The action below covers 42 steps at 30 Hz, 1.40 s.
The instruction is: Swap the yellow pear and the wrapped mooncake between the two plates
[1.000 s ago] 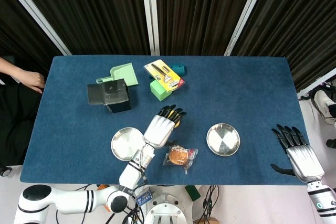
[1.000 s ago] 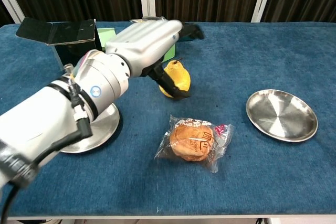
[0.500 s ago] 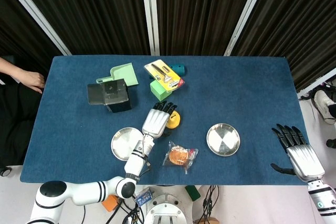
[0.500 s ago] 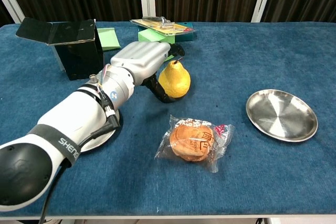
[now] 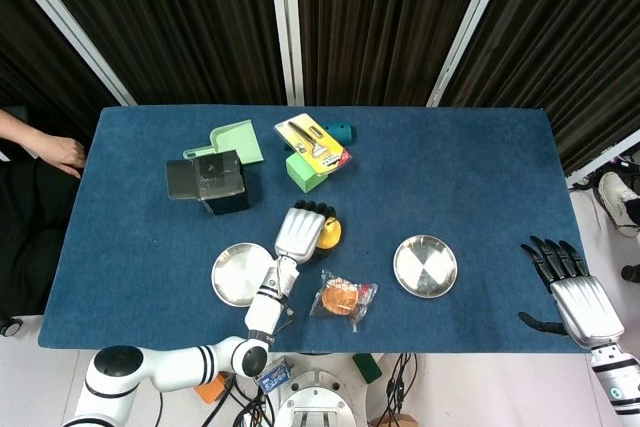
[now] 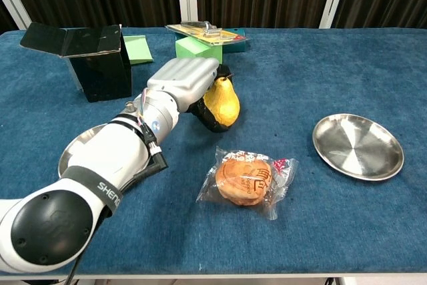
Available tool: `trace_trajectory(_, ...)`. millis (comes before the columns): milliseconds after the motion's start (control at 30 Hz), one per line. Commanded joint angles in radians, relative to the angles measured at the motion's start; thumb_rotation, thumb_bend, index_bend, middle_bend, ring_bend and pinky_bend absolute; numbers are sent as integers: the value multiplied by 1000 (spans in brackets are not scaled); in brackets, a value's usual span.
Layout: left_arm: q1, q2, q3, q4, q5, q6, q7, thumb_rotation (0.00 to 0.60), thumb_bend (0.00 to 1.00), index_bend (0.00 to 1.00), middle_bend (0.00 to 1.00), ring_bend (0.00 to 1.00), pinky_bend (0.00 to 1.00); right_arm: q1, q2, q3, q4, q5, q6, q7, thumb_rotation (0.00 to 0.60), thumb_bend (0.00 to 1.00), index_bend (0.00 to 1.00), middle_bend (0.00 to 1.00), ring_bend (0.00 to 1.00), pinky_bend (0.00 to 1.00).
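Fingers of the left hand [image 6: 183, 79] wrap around the yellow pear [image 6: 222, 101], which stands upright on the blue table [image 6: 280, 71], between the left plate [image 5: 240, 274] and the right plate [image 6: 357, 146] and on neither. The wrapped mooncake [image 6: 247, 179] lies on the cloth just in front of the pear, also off both plates. The right hand [image 5: 573, 291] hangs past the table's right edge, fingers spread and holding nothing.

Blue table [image 5: 480, 177], two steel plates [image 5: 425, 266], wrapped mooncake [image 5: 343, 299], yellow pear [image 6: 223, 101], black box [image 5: 213, 182]
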Motion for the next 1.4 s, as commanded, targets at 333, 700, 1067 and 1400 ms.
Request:
trace_trajectory(333, 112, 228, 121, -371, 88, 130, 77, 600, 197, 481, 487, 402, 361, 0, -7, 1, -2, 3, -12, -24, 517, 301, 0, 0, 0, 54)
trace_trajectory(700, 296, 595, 342, -686, 138, 211, 70, 600, 185, 481, 484, 401, 361, -3, -20, 2, -19, 5, -18, -73, 517, 301, 0, 0, 0, 54)
trace_trajectory(1067, 341, 595, 402, -579, 179, 162, -39, 600, 154, 460, 431, 356, 313, -4, -32, 2, -27, 8, -28, -106, 517, 301, 0, 0, 0, 54)
trace_trajectory(1400, 336, 568, 394, -546, 220, 133, -50, 600, 46, 266, 267, 230, 277, -2, -33, 4, -27, 14, -36, -107, 517, 301, 0, 0, 0, 54)
